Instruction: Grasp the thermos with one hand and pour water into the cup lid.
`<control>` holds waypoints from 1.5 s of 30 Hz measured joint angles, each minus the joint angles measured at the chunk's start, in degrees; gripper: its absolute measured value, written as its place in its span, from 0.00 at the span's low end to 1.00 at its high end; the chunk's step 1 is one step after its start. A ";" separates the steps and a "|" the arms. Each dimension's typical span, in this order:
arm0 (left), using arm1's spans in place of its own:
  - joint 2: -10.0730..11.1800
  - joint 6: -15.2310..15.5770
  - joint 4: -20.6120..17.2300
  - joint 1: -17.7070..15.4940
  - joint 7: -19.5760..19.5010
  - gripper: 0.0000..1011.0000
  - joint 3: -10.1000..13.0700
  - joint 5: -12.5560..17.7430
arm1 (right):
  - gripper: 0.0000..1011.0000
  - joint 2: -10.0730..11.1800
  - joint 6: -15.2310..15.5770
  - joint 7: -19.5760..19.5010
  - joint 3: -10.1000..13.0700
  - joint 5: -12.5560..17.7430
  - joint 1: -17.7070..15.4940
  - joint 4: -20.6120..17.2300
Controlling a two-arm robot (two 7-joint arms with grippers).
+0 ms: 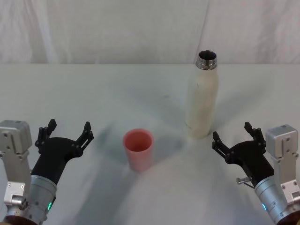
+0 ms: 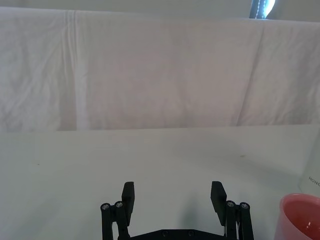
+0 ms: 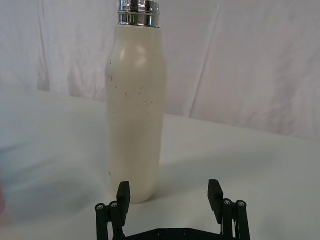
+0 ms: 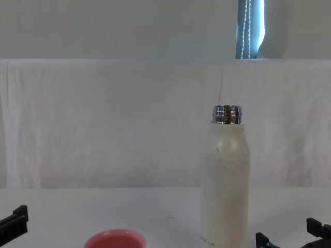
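White table (image 1: 93, 93) holds thermos (image 1: 202, 101) with unreadable small print.

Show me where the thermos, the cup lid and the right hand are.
thermos (image 1: 202, 101): head view, middle of its cream body.
cup lid (image 1: 138, 150): head view, its pink side wall.
right hand (image 1: 232, 136): head view, midway between its open fingertips.

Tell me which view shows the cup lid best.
Head view: the whole cup lid shows, upright on the table, opening visible. Left wrist view catches one edge of it; chest view just its rim.
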 joint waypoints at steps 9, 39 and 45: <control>0.00 0.00 0.00 0.00 0.00 0.99 0.00 0.00 | 0.99 0.00 0.03 0.00 0.00 0.03 0.00 0.00; 0.00 0.00 0.00 0.00 0.00 0.99 0.00 0.00 | 0.99 0.00 0.04 0.00 0.00 0.03 0.00 0.00; 0.00 0.00 0.00 0.00 0.00 0.99 0.00 0.00 | 0.99 0.00 0.04 0.00 0.00 0.03 0.00 0.00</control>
